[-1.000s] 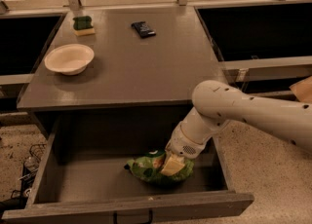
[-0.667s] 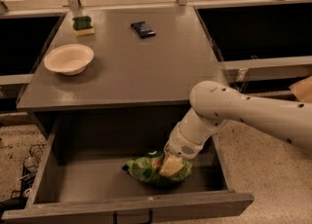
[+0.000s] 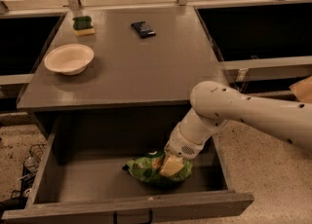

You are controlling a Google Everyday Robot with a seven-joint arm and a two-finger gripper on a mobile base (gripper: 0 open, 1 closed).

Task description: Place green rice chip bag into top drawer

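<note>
The green rice chip bag (image 3: 145,172) lies crumpled on the floor of the open top drawer (image 3: 73,179), right of its middle and near the front. The drawer's front panel (image 3: 126,207) carries a dark handle (image 3: 132,216) at the bottom edge of the view. My gripper (image 3: 171,166) reaches down into the drawer from the right and sits on top of the bag's right half, touching it. The white arm (image 3: 229,108) crosses over the drawer's right side.
On the grey table top (image 3: 146,67) above the drawer stand a white bowl (image 3: 68,58) at the left, a green-topped sponge (image 3: 83,25) at the back left and a small dark flat packet (image 3: 143,28) at the back middle. Dark bins flank the table.
The arm has shifted very slightly to the left. The gripper and the bag stay in about the same spot in the drawer.
</note>
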